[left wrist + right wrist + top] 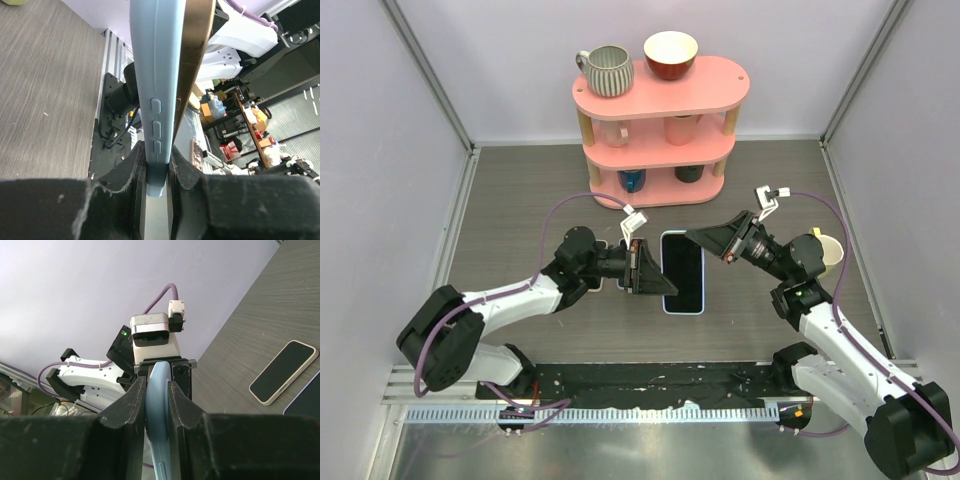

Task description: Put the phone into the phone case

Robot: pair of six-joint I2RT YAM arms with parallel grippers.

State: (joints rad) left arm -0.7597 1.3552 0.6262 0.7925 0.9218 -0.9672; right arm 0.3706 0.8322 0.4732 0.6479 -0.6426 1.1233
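Light-blue phone case: we find it raised off the bench, between the two arms, with its dark face turned up toward the top camera.

The left fingers are narrow and clamped on the left long edge of the case. In the left wrist view both pads press against the blue side wall, just below a row of moulded button shapes. A glossy brown face runs alongside that wall. We cannot tell whether it belongs to the case or to something seated in it.

The right fingers meet the case at its far right corner. In the right wrist view they are drawn in on the blue edge, with one pad touching each side.

Phone: a dark-screened handset with a cream rim lies flat on the bench, well apart from the case and touching neither set of fingers. It shows clearly in the right wrist view only. In the top view we cannot make it out.

A second dark slab with a pale rim lies just beside the phone and is cut off by the frame edge. We cannot identify it.

At the far side of the bench stands a pink shelf. On its top tier are a ribbed grey mug and a red bowl.
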